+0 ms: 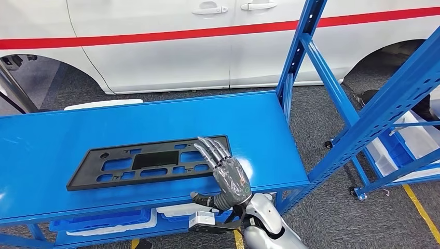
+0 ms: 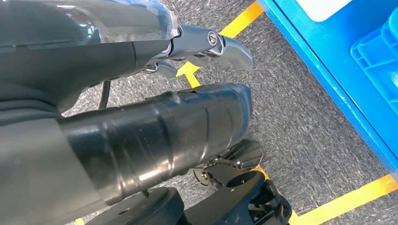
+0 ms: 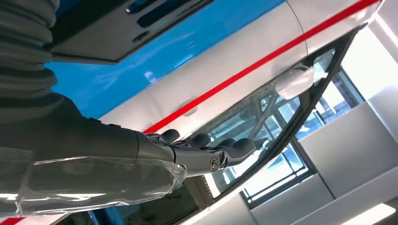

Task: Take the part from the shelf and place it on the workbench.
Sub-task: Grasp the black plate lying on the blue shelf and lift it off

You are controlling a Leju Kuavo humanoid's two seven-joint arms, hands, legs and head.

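- Step (my read): reach/grasp stage. Right hand (image 1: 230, 174) over the near-right end of the part (image 1: 150, 161), not gripping it. Part not lifted.
- Part: black flat plate w/ cut-outs, lying flat on the blue shelf (image 1: 46, 150), mid-deck, long side roughly parallel to the front edge.
- Right hand: fingers (image 1: 212, 149) stretched out, slightly apart, over the part's right end; thumb off to the side by the shelf's front edge. Holds nothing. Can't tell if fingertips touch the plate or hover just above.
- Left hand (image 2: 141, 136): hangs down by the floor (image 2: 305, 117), fingers fairly straight, nothing in it.
- Next move, prob.: get fingers on top + thumb under the near edge, pinch, lift clear, then turn to the workbench. Plate is thin and flat, so purchase at the edge is the tricky bit; may need sliding toward the front lip.
- Count: 1 part, 2 hands, 1 white car (image 1: 171, 46) behind the shelf, 2 blue bins (image 1: 101, 220) on the lower tier as far as I can tell.
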